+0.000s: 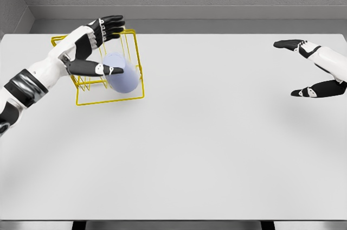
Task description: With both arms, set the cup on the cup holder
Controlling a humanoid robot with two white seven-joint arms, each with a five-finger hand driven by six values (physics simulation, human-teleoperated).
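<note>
Right now the pale blue cup (121,72) sits inside the yellow wire cup holder (108,97), looking light, stiff and slippery, best held round its sides, with the left hand (103,45) spread open beside it, holding nothing.

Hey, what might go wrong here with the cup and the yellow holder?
1. The cup sits tilted in the holder; the left hand is spread around it, so pulling away carelessly might tip it.
2. The light wire holder may slide on the table.
3. The right hand is far away, unable to steady anything.
</note>
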